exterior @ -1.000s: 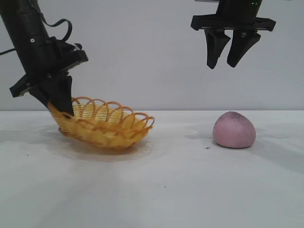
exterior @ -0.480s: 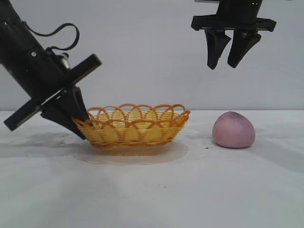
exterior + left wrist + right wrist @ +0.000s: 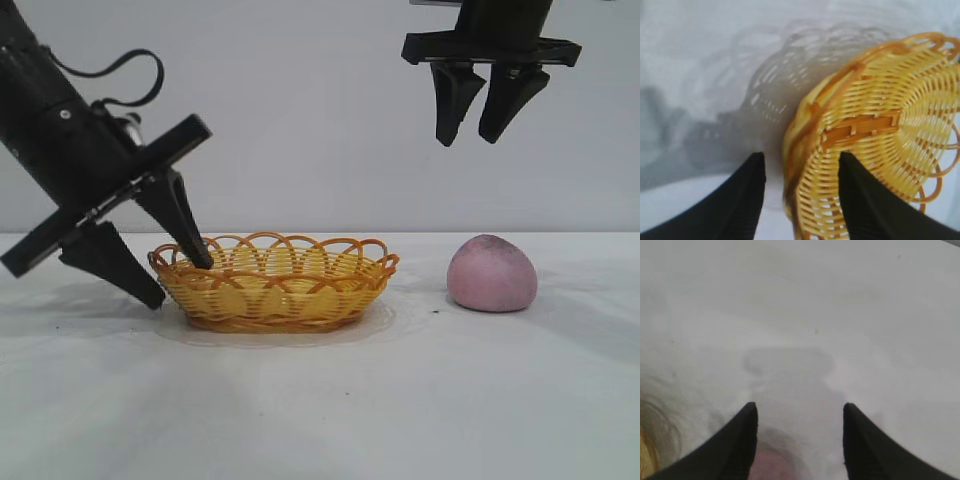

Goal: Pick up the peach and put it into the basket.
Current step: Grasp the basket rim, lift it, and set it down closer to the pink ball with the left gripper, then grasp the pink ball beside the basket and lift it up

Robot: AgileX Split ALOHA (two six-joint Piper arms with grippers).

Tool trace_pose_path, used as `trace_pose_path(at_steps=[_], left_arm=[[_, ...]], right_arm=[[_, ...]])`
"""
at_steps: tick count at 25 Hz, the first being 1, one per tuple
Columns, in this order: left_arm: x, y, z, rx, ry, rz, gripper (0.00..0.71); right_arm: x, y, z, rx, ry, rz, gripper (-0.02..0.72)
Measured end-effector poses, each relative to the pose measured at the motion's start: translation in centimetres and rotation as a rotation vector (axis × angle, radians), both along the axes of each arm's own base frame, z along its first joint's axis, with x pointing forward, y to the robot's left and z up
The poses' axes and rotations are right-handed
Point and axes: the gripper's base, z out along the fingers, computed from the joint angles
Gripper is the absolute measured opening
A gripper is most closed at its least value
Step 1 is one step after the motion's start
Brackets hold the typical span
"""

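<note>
Your left gripper (image 3: 178, 283), jaws spread, straddles the left rim of the basket (image 3: 275, 283), which sits flat on the table (image 3: 320, 400). The matte pink peach (image 3: 492, 274), dark-smudged on top, rests well right of it, beneath your raised, parted right gripper (image 3: 474, 133)

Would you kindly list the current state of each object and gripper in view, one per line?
peach: resting on the table, untouched, outside the basket.
basket: upright and flat on the table, nothing visible inside it.
left gripper: open, fingers straddling the basket's left rim, one inside and one outside.
right gripper: open, raised high above the peach, holding nothing.
</note>
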Motion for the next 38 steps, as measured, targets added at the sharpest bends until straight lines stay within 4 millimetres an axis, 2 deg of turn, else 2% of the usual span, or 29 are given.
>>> trace_pose_path(at_steps=[1, 5, 9, 12, 15, 17, 24, 27, 30, 33, 36, 38], left_arm=[[-0.1, 0.1, 0.6, 0.007, -0.018, -0.010, 0.336], [-0.2, 0.6, 3.1, 0.032, -0.098, -0.037, 0.321], [-0.6, 2.5, 5.6, 0.158, -0.196, -0.089, 0.321], [-0.9, 4.3, 6.4, 0.356, -0.221, -0.104, 0.321], [-0.9, 6.2, 6.3, 0.570, -0.215, -0.098, 0.321], [-0.8, 7.0, 6.3, 0.647, -0.217, -0.082, 0.321], [-0.6, 7.3, 6.9, 0.684, -0.259, -0.056, 0.321], [-1.4, 7.4, 10.0, 0.666, -0.342, -0.019, 0.321], [-3.5, 7.7, 15.2, 0.647, -0.488, 0.035, 0.321], [-7.4, 8.4, 19.0, 0.635, -0.573, 0.072, 0.321], [-12.2, 9.2, 20.1, 0.645, -0.584, 0.079, 0.321], [-15.5, 9.8, 19.5, 0.659, -0.547, 0.069, 0.321]], right_arm=[[0.0, 0.0, 0.0, 0.000, 0.000, 0.000, 0.370], [0.0, 0.0, 0.0, 0.000, 0.000, 0.000, 0.370], [0.0, 0.0, 0.0, 0.002, 0.005, -0.001, 0.370], [-0.1, 0.1, 0.0, 0.014, 0.010, -0.005, 0.370], [-0.1, 0.1, 0.0, 0.020, 0.014, -0.009, 0.370], [-0.1, 0.1, 0.0, 0.022, 0.019, -0.010, 0.370], [-0.3, 0.1, -0.1, 0.015, 0.039, -0.010, 0.370], [-0.3, 0.1, -0.1, 0.014, 0.041, -0.010, 0.370], [-0.3, 0.1, -0.1, 0.014, 0.041, -0.010, 0.370], [-0.3, 0.1, -0.1, 0.014, 0.041, -0.010, 0.370], [-0.3, 0.1, -0.1, 0.015, 0.041, -0.010, 0.370], [-0.3, 0.1, -0.1, 0.015, 0.041, -0.010, 0.370]])
